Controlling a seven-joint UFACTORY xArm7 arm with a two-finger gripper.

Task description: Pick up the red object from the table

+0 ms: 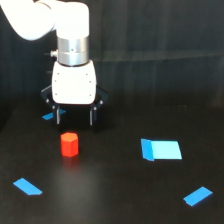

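The pick-up looks barely begun: the small red-orange faceted block [69, 144] rests ungrasped on the matte black tabletop [110, 195], while the white arm's jaws [75, 116] hang spread apart and empty just above and behind it.

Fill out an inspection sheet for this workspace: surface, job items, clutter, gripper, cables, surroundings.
Surface: table, matte black, slightly glossy, no spills seen.
Job items: red object, a small faceted block, standing upright on the table, untouched.
Clutter: large blue piece toward the exterior view's right; small blue piece near the front left; another near the front right; a blue scrap behind the gripper finger on the view's left.
Gripper: gripper above and slightly behind the red object, fingers apart, holding nothing.
Cables: nothing seen.
Surroundings: dark backdrop behind the table; nothing else seen.
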